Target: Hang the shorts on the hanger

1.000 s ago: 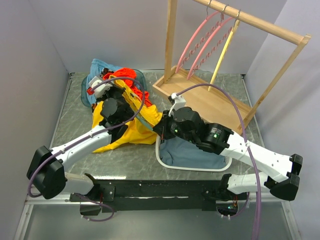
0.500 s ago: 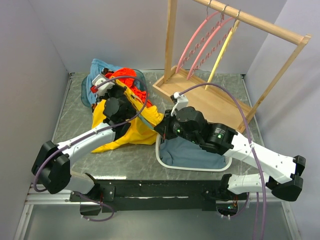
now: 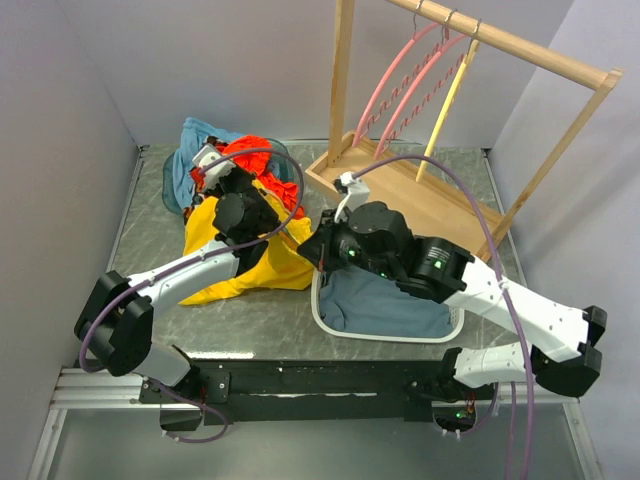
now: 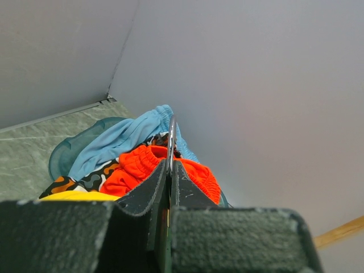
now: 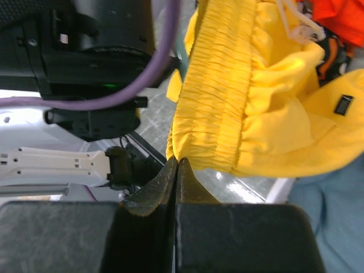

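Observation:
The yellow shorts [image 3: 232, 276] hang bunched over the table left of centre. My right gripper [image 3: 317, 248] is shut on the end of their gathered waistband [image 5: 219, 85], its tips [image 5: 177, 162] pinching the band's lower corner. My left gripper [image 3: 222, 178] is over the clothes pile and points up toward the back wall. It [image 4: 170, 166] is shut on a thin metal strip, the hanger's hook [image 4: 171, 136]. A teal edge of the hanger [image 5: 181, 54] shows behind the waistband; the rest of it is hidden.
A wooden rack [image 3: 400, 195] at the back right carries two pink hangers [image 3: 395, 85] and a yellow hanger [image 3: 447, 105]. A white tray [image 3: 322, 318] with blue-grey cloth [image 3: 385, 305] is under my right arm. An orange-red garment [image 3: 252, 158] and blue cloth [image 3: 200, 135] are piled at the back left.
Both grippers have shifted a little toward the back. The left one moved right over the pile, and the right one moved left with the waistband.

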